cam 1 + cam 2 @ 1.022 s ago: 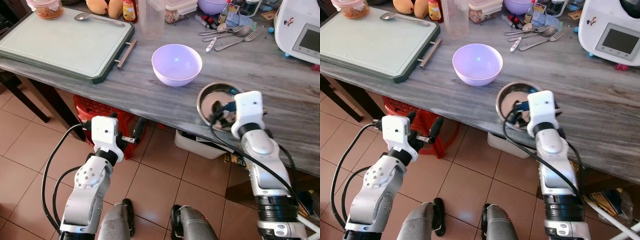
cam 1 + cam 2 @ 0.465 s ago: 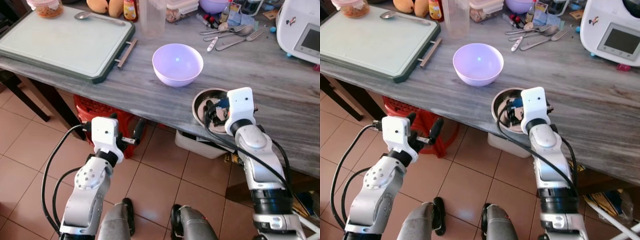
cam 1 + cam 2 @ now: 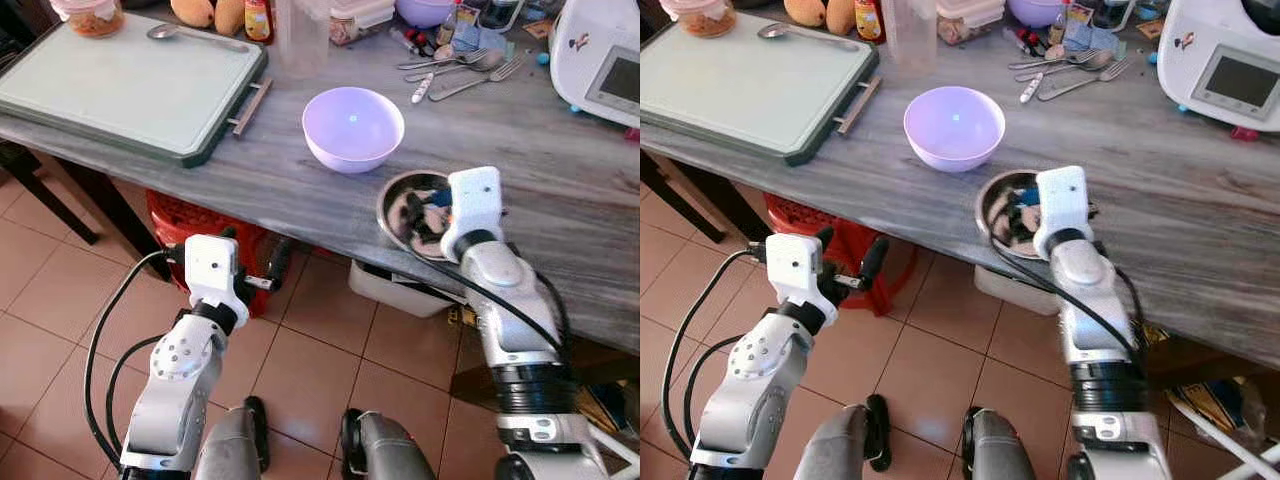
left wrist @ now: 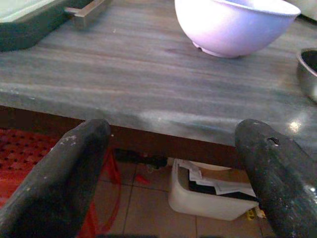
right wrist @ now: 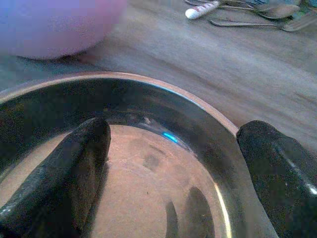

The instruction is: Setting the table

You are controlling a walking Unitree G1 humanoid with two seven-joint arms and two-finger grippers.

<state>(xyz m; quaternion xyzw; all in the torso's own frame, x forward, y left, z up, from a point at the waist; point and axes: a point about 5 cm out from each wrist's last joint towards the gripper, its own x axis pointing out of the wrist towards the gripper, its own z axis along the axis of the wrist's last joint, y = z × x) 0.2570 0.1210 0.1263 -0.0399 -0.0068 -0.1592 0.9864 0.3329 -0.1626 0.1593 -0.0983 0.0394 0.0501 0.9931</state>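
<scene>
— While the right gripper sits over the steel bowl, what step is this?

— Grabbing it, I think. One finger is inside, one outside the rim, apart. Next they must squeeze.

— How does the bowl look?

— Shiny, round, empty, right of middle by the table edge. The left gripper waits wide apart, lower left.

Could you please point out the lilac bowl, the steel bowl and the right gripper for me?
lilac bowl [image 3: 353, 127]: left eye view, on its inner wall.
steel bowl [image 5: 163, 163]: right wrist view, on its shiny inside bottom.
right gripper [image 5: 173, 173]: right wrist view, midway between its two black fingertips.
</scene>
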